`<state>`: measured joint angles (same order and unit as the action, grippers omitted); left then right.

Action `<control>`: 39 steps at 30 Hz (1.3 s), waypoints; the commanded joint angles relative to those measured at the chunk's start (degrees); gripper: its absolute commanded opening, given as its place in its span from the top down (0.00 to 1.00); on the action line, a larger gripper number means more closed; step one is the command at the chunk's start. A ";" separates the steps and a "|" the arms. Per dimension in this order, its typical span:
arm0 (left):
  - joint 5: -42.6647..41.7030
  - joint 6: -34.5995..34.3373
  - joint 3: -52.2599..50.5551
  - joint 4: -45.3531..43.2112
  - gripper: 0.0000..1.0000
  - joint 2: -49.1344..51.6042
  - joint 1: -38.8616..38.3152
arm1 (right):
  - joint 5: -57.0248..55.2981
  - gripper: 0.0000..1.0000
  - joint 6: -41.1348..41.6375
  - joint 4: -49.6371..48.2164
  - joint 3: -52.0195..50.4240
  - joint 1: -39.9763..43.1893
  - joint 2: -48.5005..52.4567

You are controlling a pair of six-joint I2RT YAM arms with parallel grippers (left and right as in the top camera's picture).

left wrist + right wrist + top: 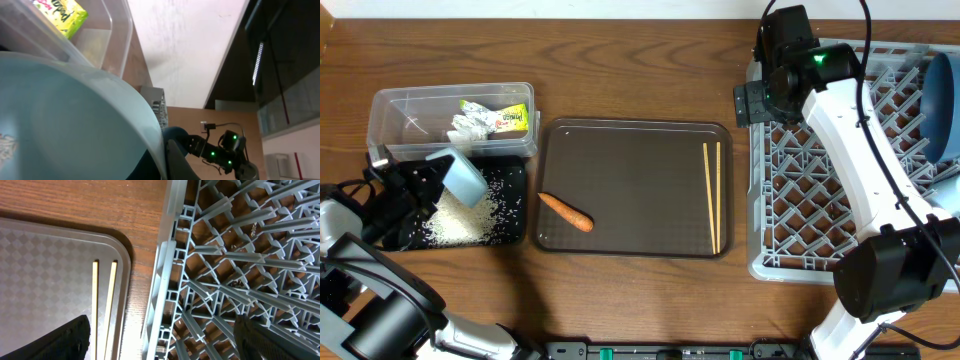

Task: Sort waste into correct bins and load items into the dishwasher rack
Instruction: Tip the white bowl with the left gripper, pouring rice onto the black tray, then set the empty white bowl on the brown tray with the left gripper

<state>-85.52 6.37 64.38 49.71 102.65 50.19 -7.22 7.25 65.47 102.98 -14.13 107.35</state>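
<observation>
The dark brown rectangular serving tray (pixel 635 150) lies in the middle of the wooden desk (pixel 620 60). A small orange carrot piece (pixel 566 211) rests on it near its left edge. A pair of wooden chopsticks (pixel 712 195) lies along its right side, the two sticks parallel and close together.

Just left of the serving tray sits the shallow black rectangular tray (pixel 518 200). It holds loose white rice (pixel 455 225), heaped in the middle and scattered elsewhere. Off the serving tray's far-left corner stands the clear plastic rectangular tub (pixel 390 105), holding a yellow-green printed wrapper (pixel 510 118) and crumpled white paper (pixel 470 125).

The left claw (pixel 438 172) is pressed together on the wall of the light blue cup (pixel 465 178), which is tilted over the black tray. In the left wrist view the cup's pale inside fills the lower left part of the frame.

Just right of the serving tray sits the large square grey plastic dishwasher rack (pixel 790 220). A large dark blue dish (pixel 945 95) stands in its corner farthest from the serving tray.

The right claw (pixel 167 337) hovers spread wide — pinching nothing — over the line where the serving tray's right edge meets the rack's wall. One of its fingers (pixel 75 340) is over the serving tray beside the chopsticks, the other over the rack's lattice.
</observation>
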 commanded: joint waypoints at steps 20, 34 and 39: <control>9.64 -6.12 -0.35 2.75 0.94 1.07 2.03 | -0.50 0.09 0.42 1.88 0.37 0.24 -1.66; 4.44 10.99 -0.39 13.75 0.94 -1.81 -2.14 | -0.50 0.09 0.44 3.89 0.37 0.52 -1.66; 8.33 10.91 -0.39 14.51 0.94 -7.13 -7.89 | -0.52 0.08 0.42 5.20 0.37 0.61 -1.66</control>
<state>-79.46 14.83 64.25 63.83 99.63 45.15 -7.33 7.25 70.22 102.98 -14.04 107.35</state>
